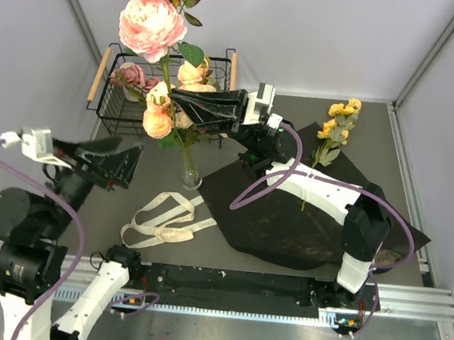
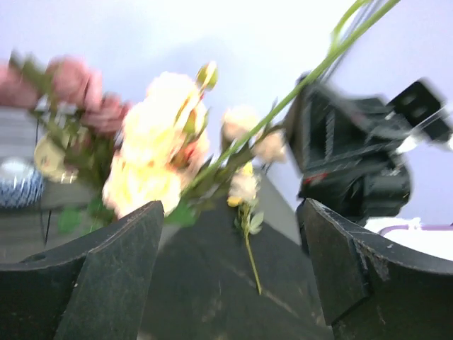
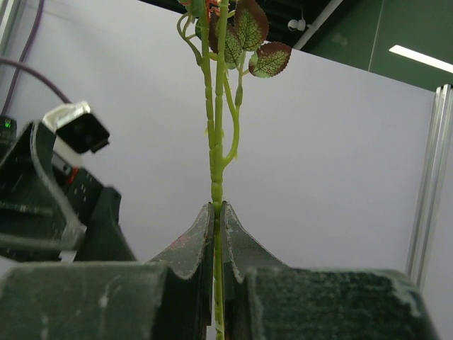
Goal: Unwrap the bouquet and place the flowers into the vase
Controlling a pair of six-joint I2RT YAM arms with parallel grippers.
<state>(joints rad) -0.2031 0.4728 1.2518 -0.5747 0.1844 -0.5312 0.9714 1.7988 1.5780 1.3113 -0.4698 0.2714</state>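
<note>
As the top view has it, the vase (image 1: 191, 179) stands on the tabletop (image 1: 375, 136) left of ctr, just off the left tip of the black paper (image 1: 302, 225), which lies flat over the right half. The flowers (image 1: 158, 119) stand in it w/ green stalks running down into the glass. Peach and pink blooms sit low, and two big pink blooms rise far above them. The right pincer (image 1: 181, 100) reaches in from the right, over the paper, and is clamped on the tall blooms' stem (image 1: 167, 72) among the lower blooms. Whether that stem's foot is in the glass can't be told. The left pincer (image 1: 127, 162) hangs near the left edge w/ jaws apart and nothing in them, short of the vase. A cream ribbon (image 1: 166, 219) lies loose toward the near edge, btwn the vase and the arm bases. A wire basket (image 1: 109, 98) sits at the far-left corner. A yellow sprig (image 1: 337, 128) lies at the paper's far edge, toward the far-right corner, well apart from the vase.

Left wrist view: both fingers (image 2: 113, 269) are spread wide w/ a bare gap btwn them. Beyond are blurred peach and yellow blooms, the paper, and the right pincer closed on the slanting stem. A blue-patterned bowl (image 2: 18, 185) shows at the left; what it rests on can't be told.

Right wrist view: the two fingers are pressed together on the stem, which rises upright, forks, and carries red-edged leaves (image 3: 251, 32) at the top. The left pincer shows off to the left, apart from the stem.
</note>
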